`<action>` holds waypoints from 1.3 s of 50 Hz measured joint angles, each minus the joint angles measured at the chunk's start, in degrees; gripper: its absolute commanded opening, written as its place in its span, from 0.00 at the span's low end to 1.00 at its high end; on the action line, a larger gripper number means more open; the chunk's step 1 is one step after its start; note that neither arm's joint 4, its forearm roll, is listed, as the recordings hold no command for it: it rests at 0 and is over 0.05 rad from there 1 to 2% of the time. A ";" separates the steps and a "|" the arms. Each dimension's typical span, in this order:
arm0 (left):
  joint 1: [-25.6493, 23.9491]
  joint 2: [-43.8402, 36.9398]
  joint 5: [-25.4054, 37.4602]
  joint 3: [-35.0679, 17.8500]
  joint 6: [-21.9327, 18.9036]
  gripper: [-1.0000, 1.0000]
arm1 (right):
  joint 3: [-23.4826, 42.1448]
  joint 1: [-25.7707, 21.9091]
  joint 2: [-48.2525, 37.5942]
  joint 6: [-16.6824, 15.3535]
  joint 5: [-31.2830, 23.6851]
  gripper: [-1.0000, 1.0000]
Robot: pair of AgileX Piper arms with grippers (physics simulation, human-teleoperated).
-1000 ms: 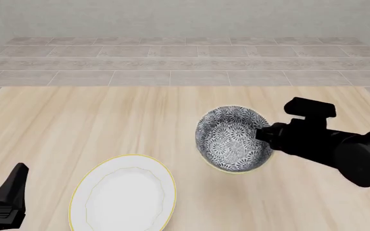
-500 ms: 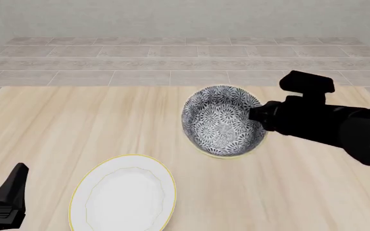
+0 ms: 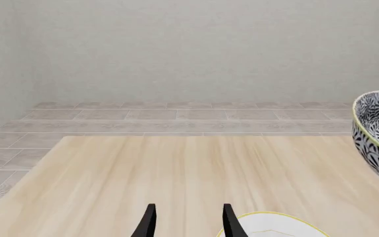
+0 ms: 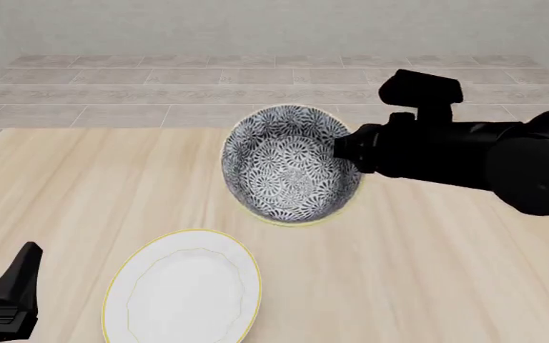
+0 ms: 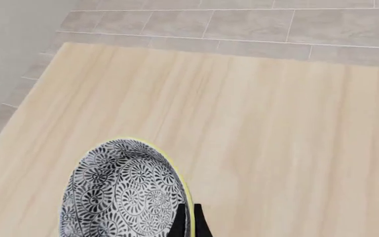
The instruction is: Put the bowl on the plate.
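Floral ceramic bowl (image 4: 292, 164) aloft, pinched by its gold rim in the right gripper (image 5: 187, 221).
Glossy white plate (image 4: 183, 288) lies on the pale wood worktop (image 4: 446, 271); left gripper (image 3: 187, 221) jaws gape empty beside it.

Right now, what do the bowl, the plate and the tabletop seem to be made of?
Bowl: likely glazed ceramic, dense grey-and-white floral print, thin yellow-gold rim. Plate: plain white with a matching gold rim, probably glazed ceramic too. Tabletop: pale wood or wood-look laminate, matte, with long streaked grain. All rendered, so only apparent.
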State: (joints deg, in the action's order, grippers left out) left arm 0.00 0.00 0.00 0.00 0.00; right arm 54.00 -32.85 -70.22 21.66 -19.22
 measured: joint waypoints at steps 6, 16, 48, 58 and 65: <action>0.00 0.00 0.00 0.00 0.00 1.00 | 1.76 -2.06 -1.27 0.05 -0.31 0.00; 0.00 0.00 0.00 0.00 0.00 1.00 | 4.24 -5.57 -3.74 0.27 -0.09 0.00; 0.00 0.00 0.00 0.00 0.00 1.00 | 7.99 -14.31 -12.02 4.25 2.72 0.00; 0.00 0.00 0.00 0.00 0.00 1.00 | 8.17 -15.11 -13.93 5.19 3.65 0.00; 0.00 0.00 0.00 0.00 0.00 1.00 | 8.20 -15.51 -15.29 5.84 4.24 0.00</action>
State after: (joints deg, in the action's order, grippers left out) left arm 0.00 0.00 0.00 0.00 0.00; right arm 62.20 -48.37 -85.51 27.50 -14.97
